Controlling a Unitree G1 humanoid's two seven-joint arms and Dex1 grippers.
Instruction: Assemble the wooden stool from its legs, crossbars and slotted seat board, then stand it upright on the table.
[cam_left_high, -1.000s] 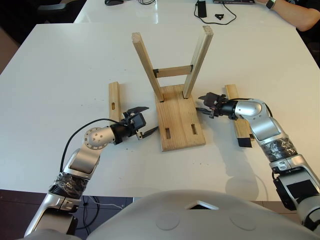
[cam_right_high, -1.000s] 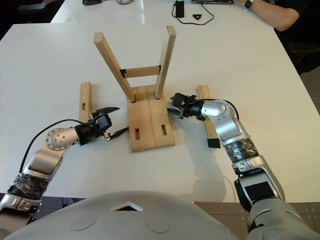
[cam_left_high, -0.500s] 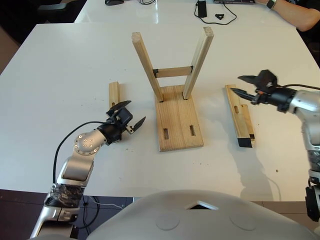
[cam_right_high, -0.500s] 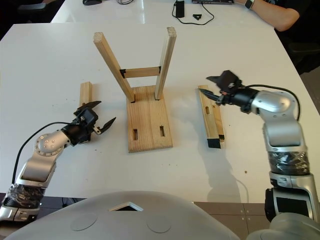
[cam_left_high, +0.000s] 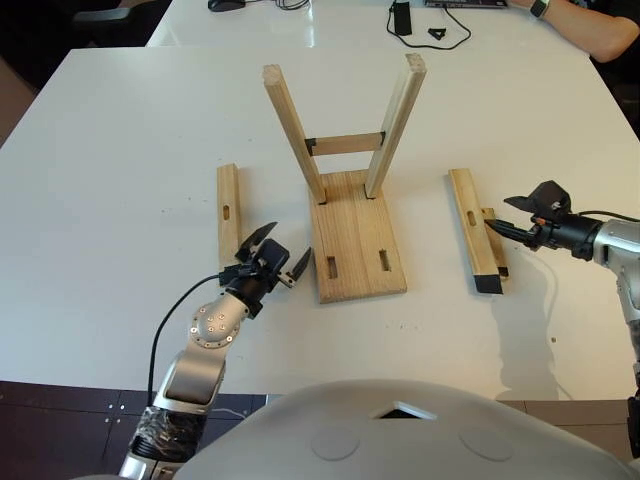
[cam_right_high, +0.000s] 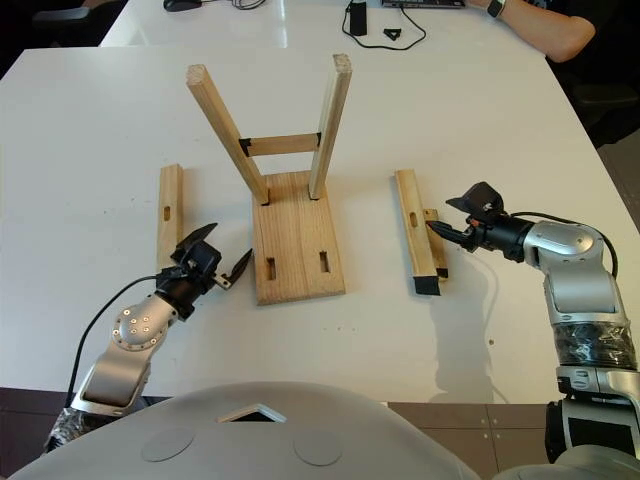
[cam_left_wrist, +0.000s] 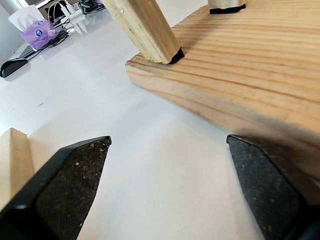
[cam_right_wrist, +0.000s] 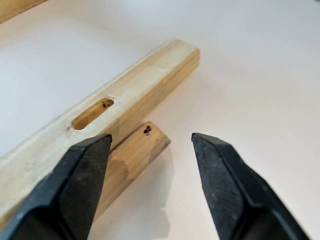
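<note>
Right hand (cam_left_high: 497, 213) withdrawn from seat board (cam_left_high: 358, 245) to loose leg (cam_left_high: 466, 222), left hand (cam_left_high: 280, 250) beside it, left wide open, right part open, both empty.

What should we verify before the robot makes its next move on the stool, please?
1. The right gripper is open and empty: ok.
2. The left gripper is open and empty: ok.
3. The end of the loose crossbar lines up with the right gripper's opening: ok, by the wrist view.
4. The crossbar lies clear of the loose leg beside it: not ok, they seem to touch.
5. The two near slots in the seat board are empty: ok.
6. The standing legs are fully seated: cannot tell.
</note>
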